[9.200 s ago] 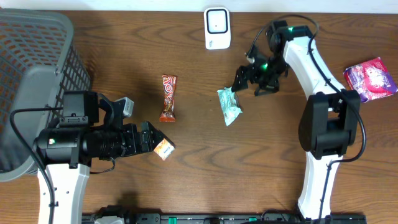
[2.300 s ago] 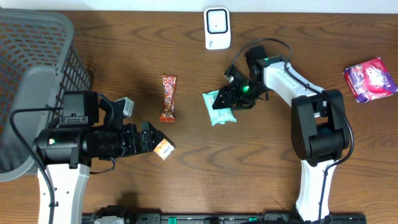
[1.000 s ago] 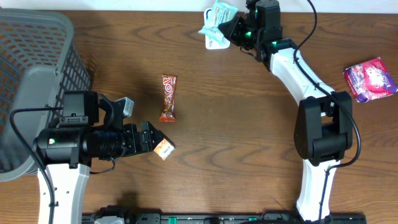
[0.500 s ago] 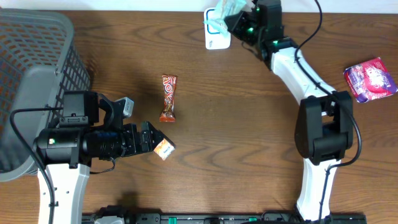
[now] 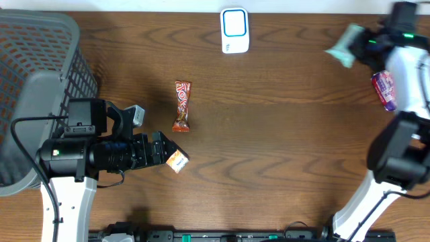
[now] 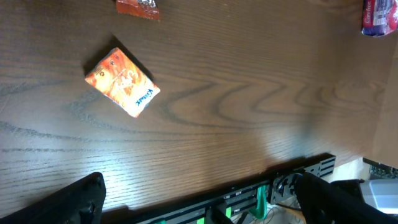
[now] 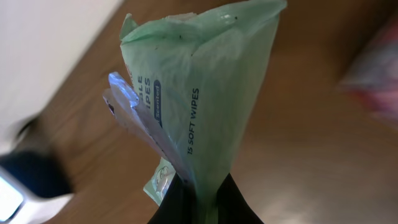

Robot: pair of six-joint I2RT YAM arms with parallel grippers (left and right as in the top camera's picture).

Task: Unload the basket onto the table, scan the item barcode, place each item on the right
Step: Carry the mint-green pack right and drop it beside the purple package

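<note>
A pale green packet of soft wipes [image 5: 341, 48] hangs above the table at the far right, pinched at one end by my shut right gripper [image 5: 366, 44]. In the right wrist view the wipes packet [image 7: 208, 93] rises from between the dark fingers of the right gripper [image 7: 202, 202], its printed side facing the camera. The white barcode scanner [image 5: 234, 30] stands at the back middle, well left of the packet. My left gripper [image 5: 163, 152] is wide open beside a small orange packet [image 5: 177, 161]. The left gripper [image 6: 199, 208] holds nothing, and the orange packet [image 6: 122, 83] lies flat ahead of it.
A grey mesh basket [image 5: 33, 81] fills the left edge. A brown candy bar [image 5: 182, 105] lies left of centre. A pink-purple packet [image 5: 384, 89] lies at the right, partly behind the right arm, and shows as a pink-purple packet [image 6: 379, 15] too. The table's front edge [image 6: 205, 186] is close.
My right arm has swung the wipes packet away from the scanner to the far right side of the table. The left arm and the other items have not moved.
</note>
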